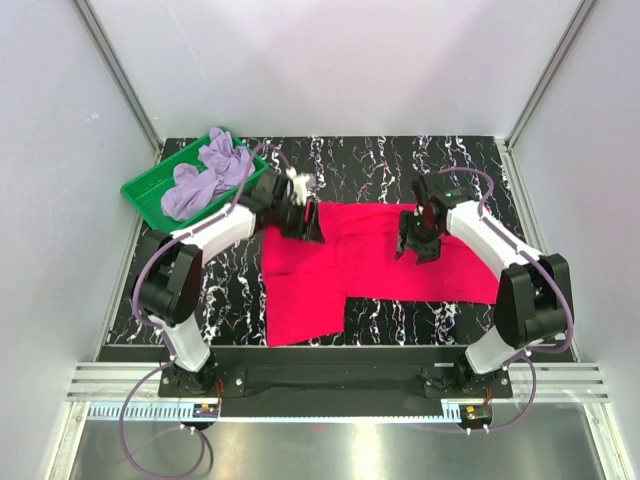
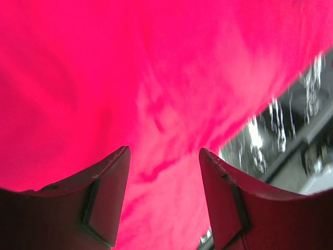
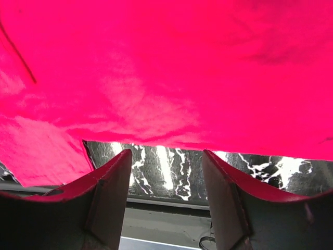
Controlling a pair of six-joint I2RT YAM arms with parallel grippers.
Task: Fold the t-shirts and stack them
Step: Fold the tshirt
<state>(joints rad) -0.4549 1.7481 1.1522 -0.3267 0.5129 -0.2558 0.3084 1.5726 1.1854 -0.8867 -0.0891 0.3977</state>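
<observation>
You are at the folding step on the crimson t-shirt [image 1: 380, 265], which lies spread across the middle of the marbled table [image 1: 400, 160], one flap reaching toward the near edge on the left. Your left gripper [image 2: 164, 150] hangs over the shirt's far left part, and your right gripper [image 3: 166, 152] over its right half, close to a cloth edge. Both have their fingers well apart and hold nothing. Next, I judge, each must come down and pinch an edge cleanly so the fold lifts evenly. The lavender t-shirt [image 1: 205, 175] lies crumpled in the green tray [image 1: 145, 200] at the far left, not yet folded.
</observation>
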